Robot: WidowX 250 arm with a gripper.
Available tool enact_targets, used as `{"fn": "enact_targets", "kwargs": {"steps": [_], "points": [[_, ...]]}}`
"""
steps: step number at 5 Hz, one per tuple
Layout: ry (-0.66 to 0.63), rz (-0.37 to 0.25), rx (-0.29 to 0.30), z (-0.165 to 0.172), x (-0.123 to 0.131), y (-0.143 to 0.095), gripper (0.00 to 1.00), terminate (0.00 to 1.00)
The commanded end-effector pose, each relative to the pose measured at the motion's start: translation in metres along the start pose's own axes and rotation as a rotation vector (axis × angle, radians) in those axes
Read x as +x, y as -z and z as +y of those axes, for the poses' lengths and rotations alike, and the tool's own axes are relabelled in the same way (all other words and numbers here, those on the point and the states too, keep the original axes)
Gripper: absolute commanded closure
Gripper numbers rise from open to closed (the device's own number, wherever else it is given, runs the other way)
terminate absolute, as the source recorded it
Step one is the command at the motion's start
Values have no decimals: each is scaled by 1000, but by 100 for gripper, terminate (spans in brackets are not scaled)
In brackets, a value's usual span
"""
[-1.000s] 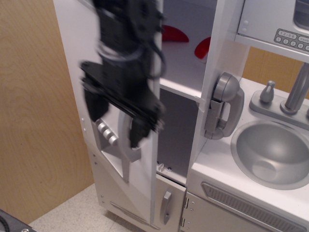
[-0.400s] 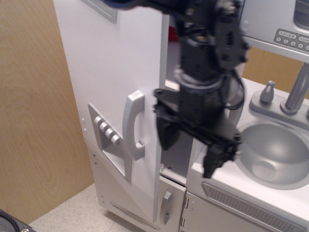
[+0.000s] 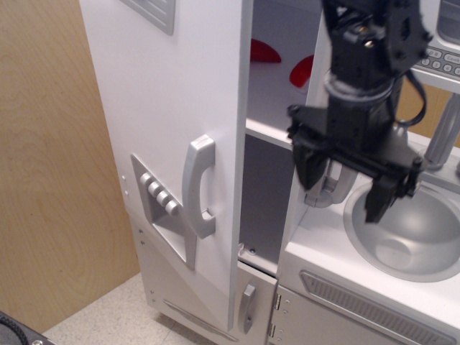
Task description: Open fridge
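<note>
The fridge is a tall white toy cabinet at the left. Its large door stands swung open toward me, with the silver vertical handle and the grey four-button dispenser recess on its face. Inside I see a white shelf and red pieces on it. My black gripper hangs open and empty to the right of the fridge opening, in front of the grey phone and over the sink unit's left edge. It touches nothing.
A shorter white door with a small silver handle sits below the fridge opening. The grey sink basin and faucet are at the right. A microwave keypad is at the top right. A wooden wall is at the left.
My gripper has swept from in front of the door handle rightward, across the fridge opening, to the phone and sink. The door stays open at about the same angle.
</note>
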State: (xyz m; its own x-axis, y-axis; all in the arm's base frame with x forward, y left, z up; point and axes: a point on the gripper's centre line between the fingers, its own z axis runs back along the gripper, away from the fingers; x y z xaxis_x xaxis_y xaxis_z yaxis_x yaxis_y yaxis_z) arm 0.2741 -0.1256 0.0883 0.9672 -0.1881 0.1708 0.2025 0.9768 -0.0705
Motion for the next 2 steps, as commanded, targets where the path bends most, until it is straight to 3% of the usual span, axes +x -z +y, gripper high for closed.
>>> {"fn": "enact_targets", "kwargs": {"steps": [1, 2], "points": [[-26, -41, 66, 24, 5, -14, 0, 0], [-13, -53, 87, 31, -14, -23, 0, 0]]}}
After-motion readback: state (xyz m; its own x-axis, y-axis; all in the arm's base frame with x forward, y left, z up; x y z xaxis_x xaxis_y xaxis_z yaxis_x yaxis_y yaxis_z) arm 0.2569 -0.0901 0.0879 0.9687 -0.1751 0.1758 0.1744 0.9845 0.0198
